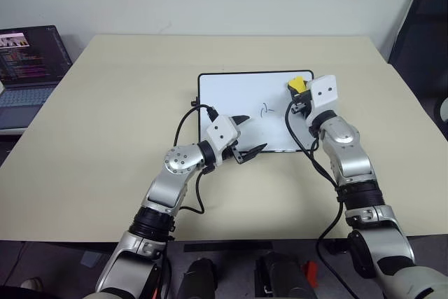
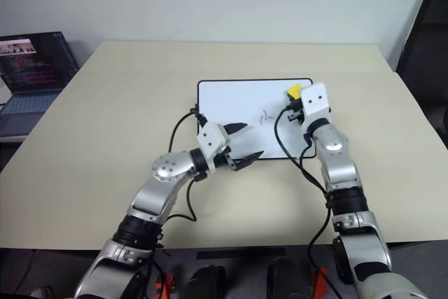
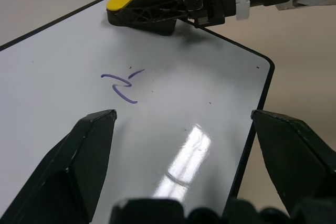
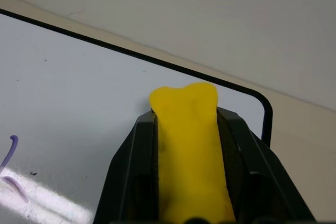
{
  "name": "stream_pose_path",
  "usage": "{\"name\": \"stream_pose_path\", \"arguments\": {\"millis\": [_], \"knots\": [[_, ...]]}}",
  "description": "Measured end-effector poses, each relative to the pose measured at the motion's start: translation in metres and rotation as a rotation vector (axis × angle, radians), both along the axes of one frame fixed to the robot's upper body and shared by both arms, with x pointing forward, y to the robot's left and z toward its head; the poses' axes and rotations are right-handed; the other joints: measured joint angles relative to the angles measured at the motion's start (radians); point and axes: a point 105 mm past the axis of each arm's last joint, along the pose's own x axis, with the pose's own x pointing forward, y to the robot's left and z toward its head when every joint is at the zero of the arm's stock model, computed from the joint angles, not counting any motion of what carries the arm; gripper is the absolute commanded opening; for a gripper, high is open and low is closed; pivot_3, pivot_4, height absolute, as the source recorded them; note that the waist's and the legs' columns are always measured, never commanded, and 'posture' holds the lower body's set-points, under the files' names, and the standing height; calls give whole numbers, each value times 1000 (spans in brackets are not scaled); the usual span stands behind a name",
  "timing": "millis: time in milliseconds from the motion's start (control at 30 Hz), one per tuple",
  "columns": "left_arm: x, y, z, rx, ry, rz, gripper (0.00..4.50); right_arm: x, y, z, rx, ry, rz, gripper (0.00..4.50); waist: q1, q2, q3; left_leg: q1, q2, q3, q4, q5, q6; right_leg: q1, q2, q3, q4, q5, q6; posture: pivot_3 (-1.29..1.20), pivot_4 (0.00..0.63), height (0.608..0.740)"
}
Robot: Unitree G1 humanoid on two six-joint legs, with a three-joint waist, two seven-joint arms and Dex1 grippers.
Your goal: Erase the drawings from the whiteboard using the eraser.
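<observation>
One whiteboard on the table. One drawing visible: a purple squiggle near board centre. One eraser, clamped in the right gripper over the board's far right corner. Left gripper, fingers spread and empty, at the near edge. One laptop far left.

whiteboard on table, eraser over its far right corner, laptop far left
</observation>
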Motion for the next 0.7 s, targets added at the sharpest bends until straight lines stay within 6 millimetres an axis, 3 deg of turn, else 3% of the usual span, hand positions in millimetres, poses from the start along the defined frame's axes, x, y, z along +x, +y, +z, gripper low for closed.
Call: {"name": "stream_pose_path", "arguments": {"millis": [433,700], "knots": [[-1,-1,0,1,1,-6,4500,17,5,13,-1,-11,7,1175,1,0,0,0,0,0,0,0,0,0,0,0,0,0,0,0,150,740],[0,0,-1,1,3,0,4500,-4,-2,-6,5,8,3,1175,8,0,0,0,0,0,1,0,0,1,0,0,1,0,0,0,150,740]]}}
